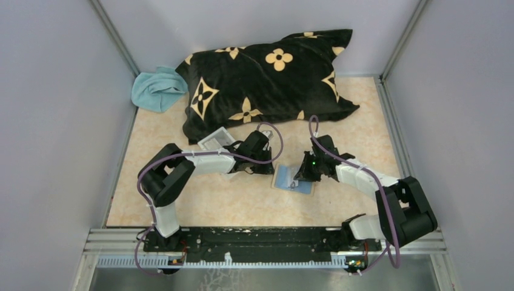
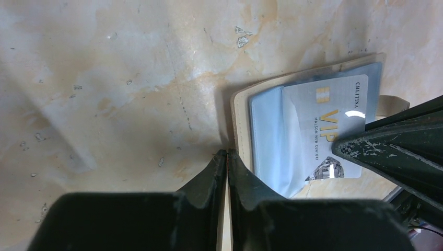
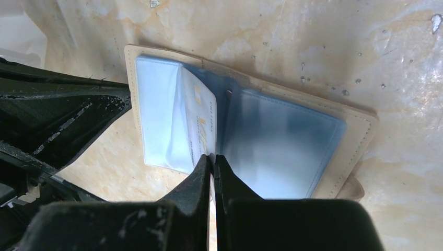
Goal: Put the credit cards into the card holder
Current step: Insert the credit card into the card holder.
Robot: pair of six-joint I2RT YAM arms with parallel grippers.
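The right gripper [image 3: 211,158] has its fingers pressed together, and a pale sliver shows in the slit between them. The near edge of the card [image 3: 200,117] runs right into those fingertips, so the grip looks to be on the card. The card is pale grey-white with a gold chip mark and gold "VIP" lettering. In the right wrist view it stands tilted, just left of the fold of the holder [image 3: 290,138], with its far edge against the left-hand clear sleeve. In the left wrist view it looks partly under the sleeve's film, though how far in it sits cannot be made out.

The left gripper [image 2: 227,157] is nearly closed, and a thin tan strip shows between its fingers. Its tips meet the tan outer edge of the holder, on the side away from the right gripper, and they appear to be pinching that edge.

The holder lies open and flat on the tabletop [image 2: 130,78], bluish sleeves facing up and a tan stitched border around them. Its closing tab sticks out from under the right edge. In the top view it sits near the middle of the marbled tabletop, between the two grippers, with the right gripper over its right part.

Behind the left arm, a clear tray [image 1: 213,142] lies well apart from the holder. A black pillow [image 1: 260,79] with tan flower prints lies along the back, and a teal cloth [image 1: 156,91] is bunched at its left end.
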